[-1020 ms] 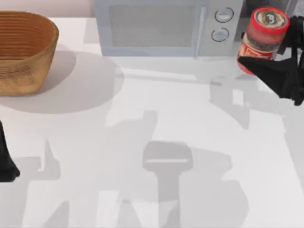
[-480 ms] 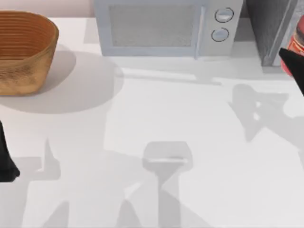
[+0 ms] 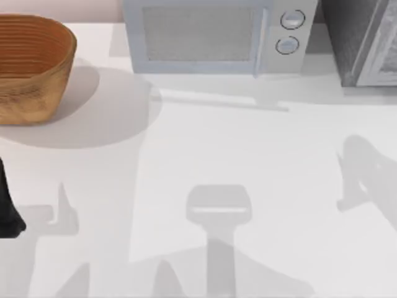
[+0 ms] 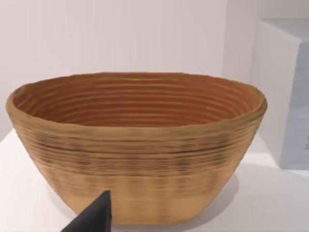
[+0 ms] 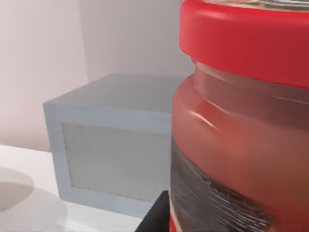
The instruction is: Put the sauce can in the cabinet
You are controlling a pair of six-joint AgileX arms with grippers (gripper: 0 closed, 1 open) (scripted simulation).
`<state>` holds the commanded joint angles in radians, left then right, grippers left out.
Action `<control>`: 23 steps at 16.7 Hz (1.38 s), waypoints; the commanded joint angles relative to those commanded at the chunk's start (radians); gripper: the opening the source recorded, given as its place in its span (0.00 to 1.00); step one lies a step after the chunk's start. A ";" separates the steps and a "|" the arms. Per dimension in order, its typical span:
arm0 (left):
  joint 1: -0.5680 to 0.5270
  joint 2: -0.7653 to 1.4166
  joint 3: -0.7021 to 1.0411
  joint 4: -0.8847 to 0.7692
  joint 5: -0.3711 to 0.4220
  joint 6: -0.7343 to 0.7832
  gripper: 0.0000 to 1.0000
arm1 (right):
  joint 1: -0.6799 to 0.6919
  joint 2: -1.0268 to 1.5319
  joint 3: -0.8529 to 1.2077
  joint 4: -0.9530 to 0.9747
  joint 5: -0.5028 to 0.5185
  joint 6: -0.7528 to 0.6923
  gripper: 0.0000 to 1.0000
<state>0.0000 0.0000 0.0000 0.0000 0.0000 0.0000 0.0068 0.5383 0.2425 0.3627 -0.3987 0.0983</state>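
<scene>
The sauce can point(image 5: 241, 125) stands upright right against the right wrist camera, pressed close beside a dark piece of the right tool point(image 5: 155, 216); whether that tool clamps it cannot be told. Behind it sits the pale microwave point(image 5: 111, 150) on the white surface point(image 3: 248, 155). The cabinet point(image 3: 363, 40) is at the far right corner. The left arm point(image 3: 7, 205) is parked at the left edge, facing the woven basket point(image 4: 137, 145), its tool's spread likewise unclear.
</scene>
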 joint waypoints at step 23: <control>0.000 0.000 0.000 0.000 0.000 0.000 1.00 | 0.035 -0.344 0.007 -0.430 0.413 -0.074 0.00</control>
<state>0.0000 0.0000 0.0000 0.0000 0.0000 0.0000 0.0419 0.1938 0.2491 -0.0668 0.0142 0.0241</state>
